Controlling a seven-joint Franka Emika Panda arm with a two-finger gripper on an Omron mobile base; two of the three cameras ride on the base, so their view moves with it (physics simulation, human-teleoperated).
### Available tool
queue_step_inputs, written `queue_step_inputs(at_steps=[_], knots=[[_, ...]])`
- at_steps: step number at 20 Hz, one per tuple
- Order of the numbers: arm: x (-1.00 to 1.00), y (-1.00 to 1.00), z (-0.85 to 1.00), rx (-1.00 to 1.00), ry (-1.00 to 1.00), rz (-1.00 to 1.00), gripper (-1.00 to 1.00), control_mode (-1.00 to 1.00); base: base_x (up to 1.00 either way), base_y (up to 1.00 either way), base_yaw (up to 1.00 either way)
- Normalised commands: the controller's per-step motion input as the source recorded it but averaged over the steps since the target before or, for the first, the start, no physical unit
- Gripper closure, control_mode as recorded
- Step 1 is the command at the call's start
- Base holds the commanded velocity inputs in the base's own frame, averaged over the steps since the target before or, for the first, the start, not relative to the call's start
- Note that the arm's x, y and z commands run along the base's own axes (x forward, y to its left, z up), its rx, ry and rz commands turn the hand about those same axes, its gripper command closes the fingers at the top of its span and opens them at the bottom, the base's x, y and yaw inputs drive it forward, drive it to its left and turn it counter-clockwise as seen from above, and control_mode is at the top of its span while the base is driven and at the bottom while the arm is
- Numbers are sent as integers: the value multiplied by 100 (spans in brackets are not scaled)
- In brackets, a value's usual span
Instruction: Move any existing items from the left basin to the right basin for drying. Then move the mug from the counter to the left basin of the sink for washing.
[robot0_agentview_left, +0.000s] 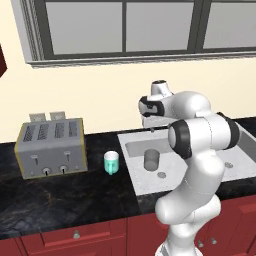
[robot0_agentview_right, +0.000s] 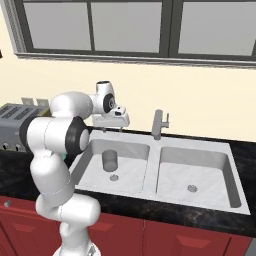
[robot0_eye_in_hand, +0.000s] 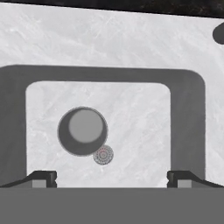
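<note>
A dull-grey handleless cup (robot0_agentview_left: 150, 158) stands upright in the left basin (robot0_agentview_left: 136, 150), just behind its round drain (robot0_agentview_left: 161, 175). My gripper (robot0_agentview_right: 112, 128) hangs open over that basin, above and slightly behind the cup (robot0_agentview_right: 109, 160), with nothing between its fingers. Looking down from the hand, the cup (robot0_eye_in_hand: 82, 131) sits left of centre between my spread fingertips (robot0_eye_in_hand: 43, 177), touching neither, with the drain (robot0_eye_in_hand: 103, 155) beside it. The teal-and-white mug (robot0_agentview_left: 111, 163) stands on the black counter (robot0_agentview_left: 60, 195), left of the sink. The right basin (robot0_agentview_right: 200, 157) holds only its drain.
A steel toaster (robot0_agentview_left: 50, 147) stands on the counter left of the mug. The grey faucet (robot0_agentview_right: 158, 124) rises behind the divider between the basins. A wall with a window runs behind the sink, and red cabinets sit below the counter edge.
</note>
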Motion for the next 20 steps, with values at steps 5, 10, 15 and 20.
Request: queue_step_inputs(at_steps=[5,10,15,20], knots=[[1,0,0,0,1,0,-100,-100,0,0,0],[8,-1,-2,0,1,0,-100,-100,0,0,0],[5,-2,-21,0,1,0,-100,-100,0,0,0],[0,0,-42,0,0,0,-100,-100,0,0,0]])
